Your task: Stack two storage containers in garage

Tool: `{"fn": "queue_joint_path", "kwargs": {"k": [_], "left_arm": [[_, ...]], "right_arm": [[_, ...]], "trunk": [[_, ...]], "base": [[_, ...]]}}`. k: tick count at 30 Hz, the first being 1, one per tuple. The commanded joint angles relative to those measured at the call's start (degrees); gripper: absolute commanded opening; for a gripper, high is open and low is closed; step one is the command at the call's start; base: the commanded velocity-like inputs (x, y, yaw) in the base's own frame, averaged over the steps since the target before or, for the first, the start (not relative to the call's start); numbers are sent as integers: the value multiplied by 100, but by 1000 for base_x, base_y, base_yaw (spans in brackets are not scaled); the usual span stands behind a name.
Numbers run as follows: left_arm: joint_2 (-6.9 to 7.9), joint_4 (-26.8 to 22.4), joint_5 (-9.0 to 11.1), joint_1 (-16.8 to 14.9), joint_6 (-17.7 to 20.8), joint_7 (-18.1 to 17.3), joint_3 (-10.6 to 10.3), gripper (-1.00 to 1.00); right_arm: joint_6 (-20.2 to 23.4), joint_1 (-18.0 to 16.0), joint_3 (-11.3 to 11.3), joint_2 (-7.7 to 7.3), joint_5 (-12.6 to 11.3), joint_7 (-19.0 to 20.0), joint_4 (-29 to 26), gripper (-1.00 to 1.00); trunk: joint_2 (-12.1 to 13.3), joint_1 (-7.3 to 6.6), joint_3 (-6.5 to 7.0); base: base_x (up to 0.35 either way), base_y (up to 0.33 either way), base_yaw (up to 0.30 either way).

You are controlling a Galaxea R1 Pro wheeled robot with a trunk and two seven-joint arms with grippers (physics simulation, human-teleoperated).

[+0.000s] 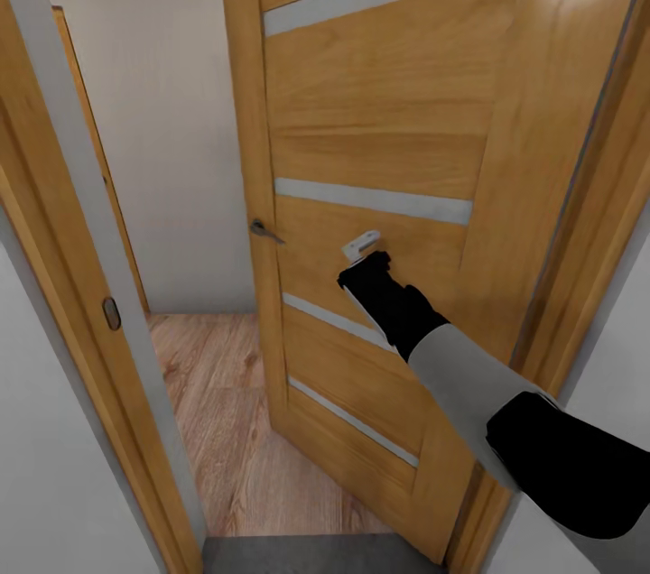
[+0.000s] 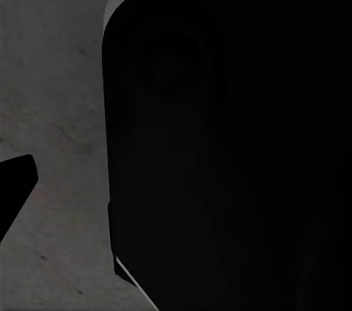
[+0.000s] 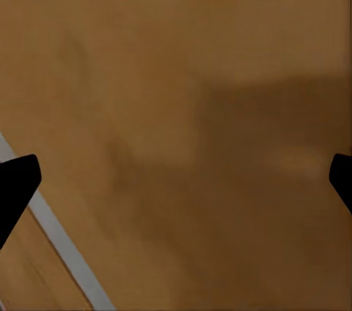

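The two orange-red storage containers are out of view. A wooden panel door with pale glass strips stands partly open in front of me. My right arm reaches forward and my right gripper is held in front of the door's face just right of the lever handle. In the right wrist view the right gripper is open, its fingertips wide apart with the door's wood close behind them. In the left wrist view one left fingertip sits far out to the side over dark grey concrete floor.
Beyond the gap lies light wood-plank floor and a plain pale wall. The door frame bounds the gap on the left. A strip of dark grey floor lies at my feet. My dark body takes up much of the left wrist view.
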Motion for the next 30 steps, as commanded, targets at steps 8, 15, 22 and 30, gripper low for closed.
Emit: {"fn": "queue_joint_path", "kwargs": {"k": [8,15,22,30], "left_arm": [[0,-5,4,2,-10,0,8,100],[0,-5,4,2,-10,0,10,100],[0,-5,4,2,-10,0,8,100],[0,-5,4,2,-10,0,7,100]], "right_arm": [[95,-24,-4,0,200,-133,-119,100],[262,-17,-46,0,-186,-155,-1416,100],[293,-16,-44,0,-952,-210,-1628,100],[297,-16,-43,0,-1020,-191,-1610,100]], "trunk": [[-2,0,-6],[-2,0,-6],[-2,0,-6],[-2,0,-6]], "base": [[0,0,0],[0,0,0],[0,0,0],[0,0,0]]}}
